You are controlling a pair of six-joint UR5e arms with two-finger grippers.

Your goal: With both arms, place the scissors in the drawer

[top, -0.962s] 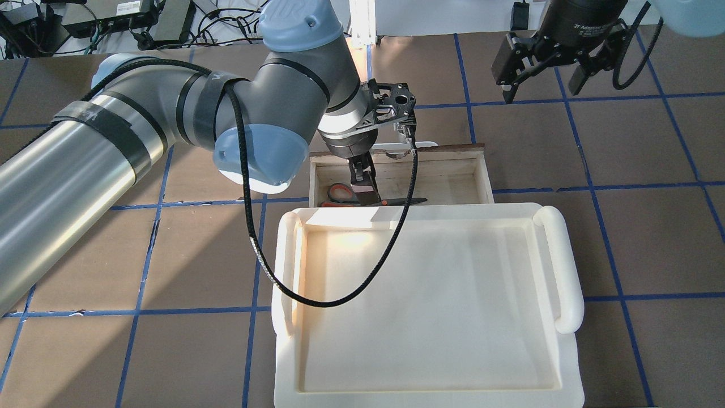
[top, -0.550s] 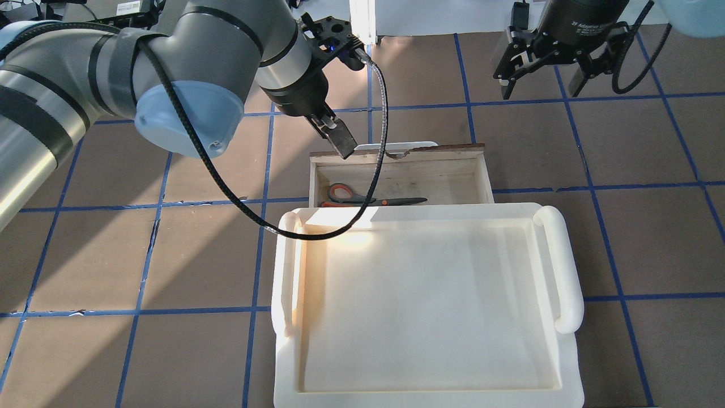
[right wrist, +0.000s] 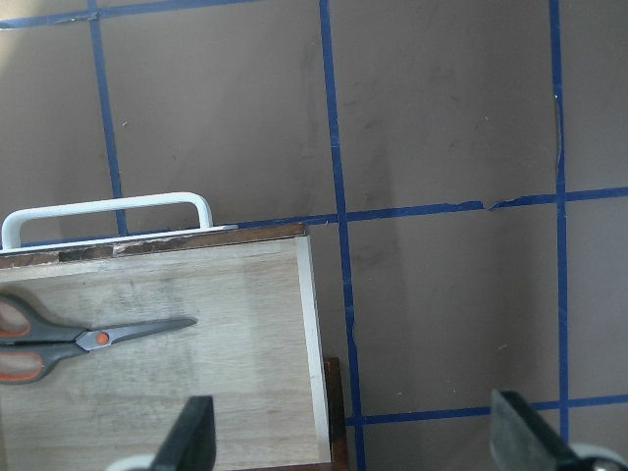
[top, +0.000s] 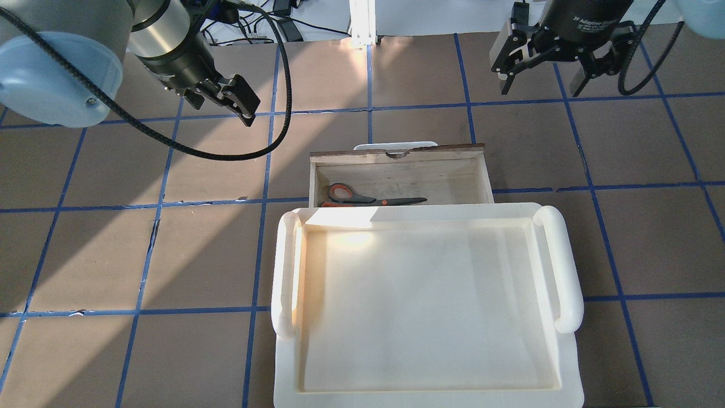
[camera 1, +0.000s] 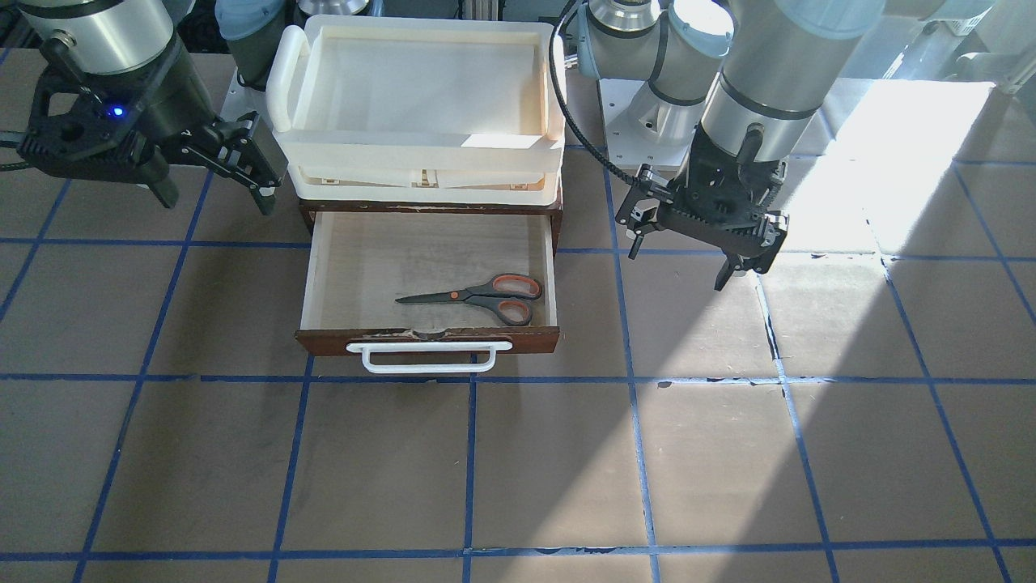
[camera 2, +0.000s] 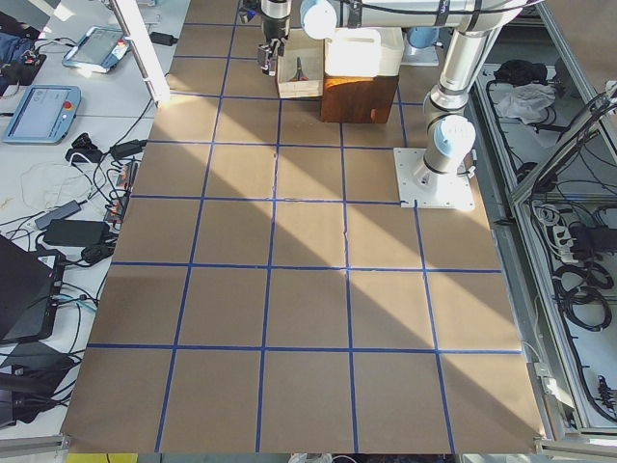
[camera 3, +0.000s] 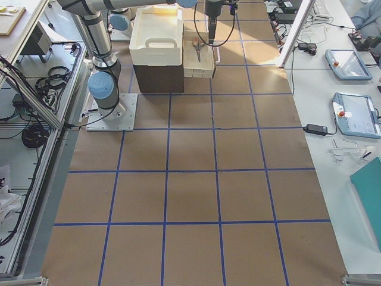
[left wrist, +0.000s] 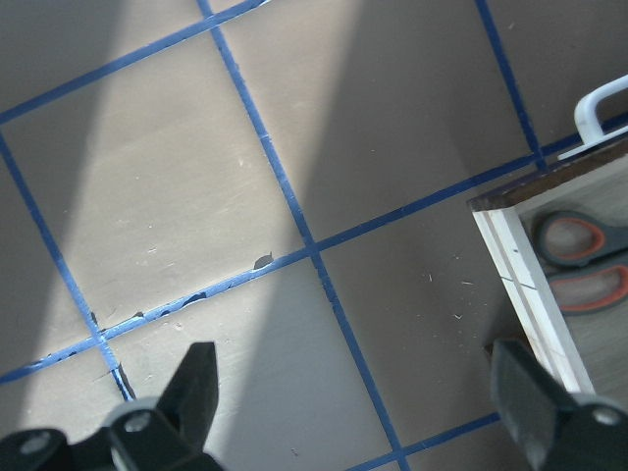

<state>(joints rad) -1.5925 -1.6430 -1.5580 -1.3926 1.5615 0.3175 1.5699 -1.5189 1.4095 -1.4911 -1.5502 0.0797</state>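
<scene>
Overhead view, L→R:

- Left black two-finger gripper (top: 239, 109): above the brown table surface with blue tape grid (top: 113, 238), off to the left of the drawer and apart from it. Jaws spread wide, nothing between them. The left wrist view shows both fingers (left wrist: 194, 385) over bare table, with the drawer corner at frame right.
- Dark reddish-brown wooden drawer with pale plywood inside (top: 447, 148): pulled out, white bar handle (camera 1: 429, 368) on the front.
- Small scissors with dark blades and grey handles lined orange (top: 368, 199): lying flat on the drawer floor, closed. Handles are toward the left-arm side, close to that side wall; blades point toward the right-arm side. The front-facing view puts them in the front half of the drawer, near the front wall. Neither gripper touches them.
- Cream plastic tray with rounded side handles (top: 558, 266): sits on top, above the drawer's rear part.
- Right black two-finger gripper (top: 539, 90): above the table beyond the drawer's right front corner, apart from it. Jaws wide open, holding nothing.
</scene>
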